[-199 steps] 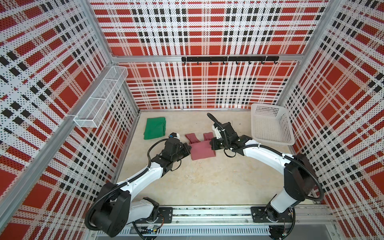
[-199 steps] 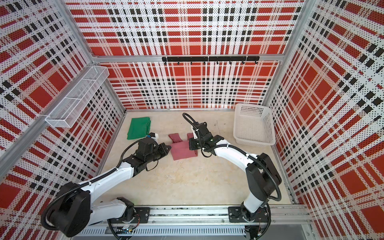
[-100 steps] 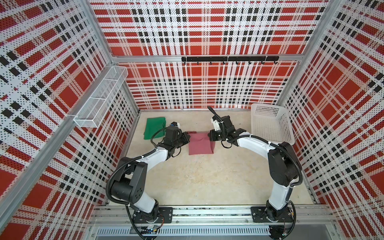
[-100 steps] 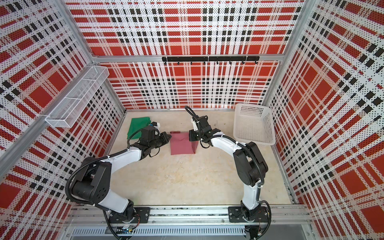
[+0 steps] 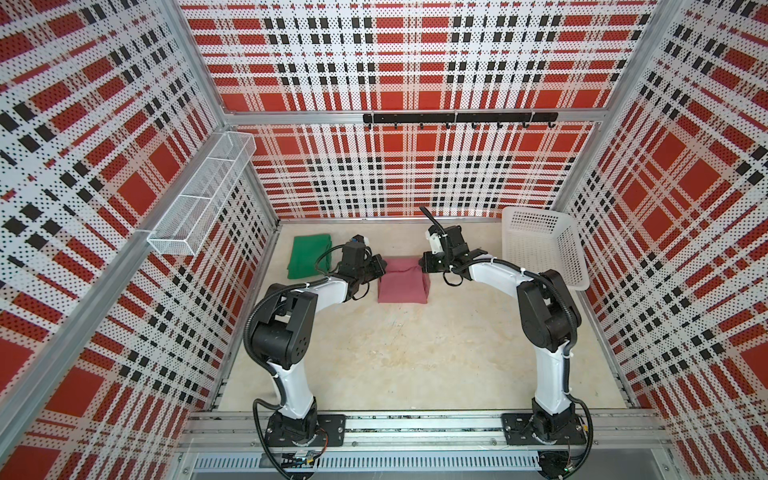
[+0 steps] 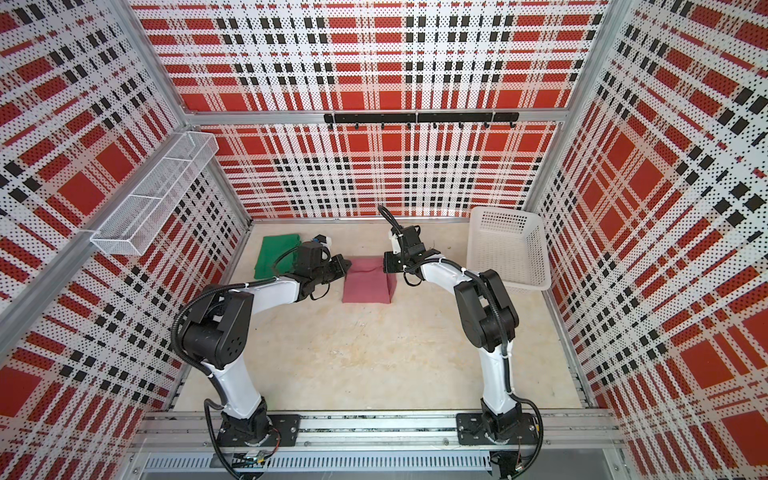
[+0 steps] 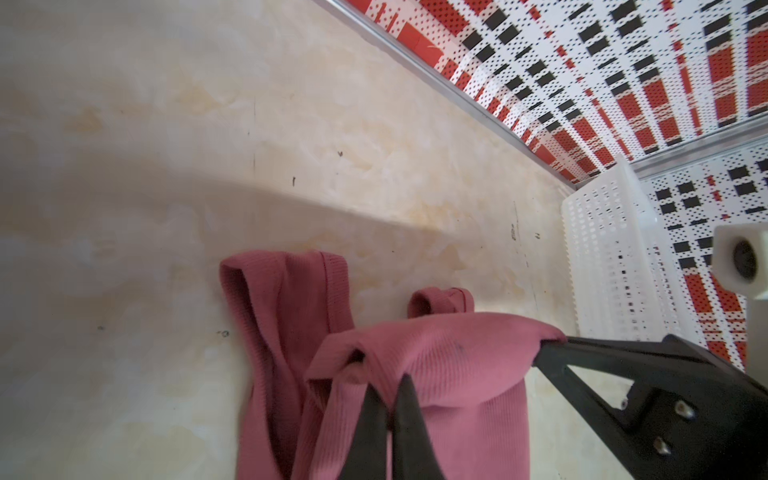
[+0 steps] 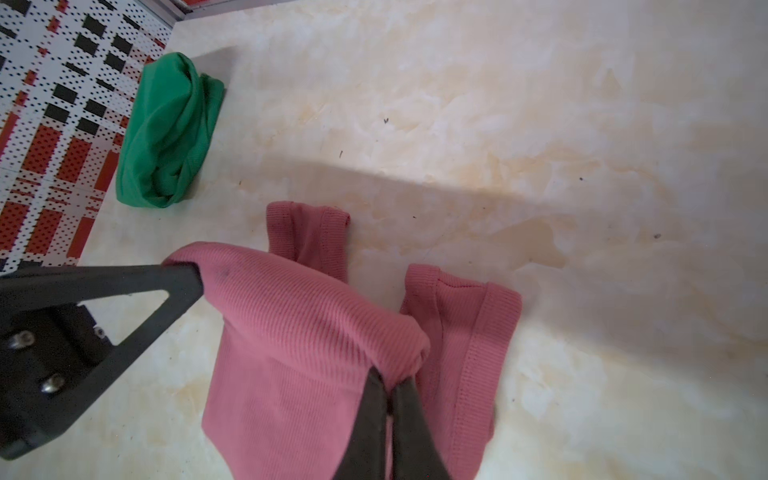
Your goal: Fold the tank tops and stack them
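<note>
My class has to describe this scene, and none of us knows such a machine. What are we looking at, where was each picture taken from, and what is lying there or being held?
These are two jointed robot arms. Each ends in a two-pronged pincer: the left pincer and the right pincer. Two pictures look down on the whole table from above. The other two come from cameras on the arms' wrists, looking out past the pincers. On the table lie a folded green tank top at the far left, a pink tank top in the middle and an empty white basket at the far right. Both pincers are shut, each pinching one corner of the pink top's turned-over edge and holding it slightly raised.
</note>
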